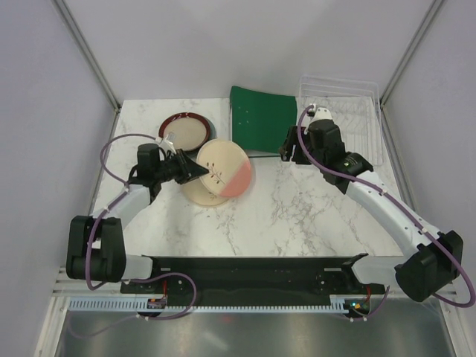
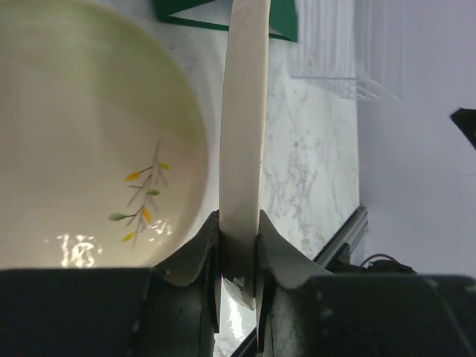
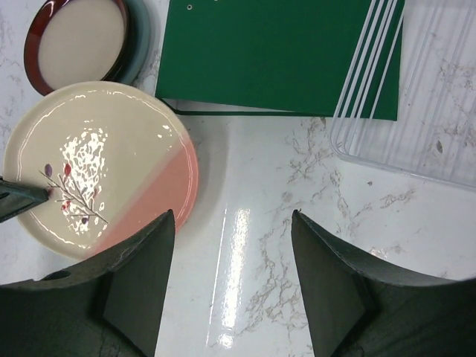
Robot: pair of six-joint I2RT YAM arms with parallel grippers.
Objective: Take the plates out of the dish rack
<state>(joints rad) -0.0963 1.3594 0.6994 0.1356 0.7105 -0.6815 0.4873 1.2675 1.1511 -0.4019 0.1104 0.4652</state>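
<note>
Three plates are out on the marble surface (image 1: pixel 297 208) and a fourth is held above it, all left of the green binder (image 1: pixel 262 119). At the back-left sits the dark-red-rimmed plate (image 1: pixel 186 132) with its beige centre, stacked on the slate grey plate (image 3: pixel 141 33), of which only an edge shows. Just in front, the left fingers (image 2: pixel 195 260) are clamped on the rim of the cream-and-pink plate (image 1: pixel 227 167) – the left wrist view shows that rim edge-on, pinched between them. This plate overlaps the cream sprig plate (image 1: pixel 197 195) lying flat below; whether the two touch I cannot tell.

The one binder lies between the plates and the dish rack (image 1: pixel 364 123), which stands in the far-right corner. From the right wrist camera the rack's clear rim crosses the binder's right edge. The right arm hangs over the surface by the binder's near-right corner, between the plates and the rack – its right fingers (image 3: pixel 137 290) are spread wide, holding nothing, with bare marble showing between them.

Count: four plates, one rack, one binder, two arms.
</note>
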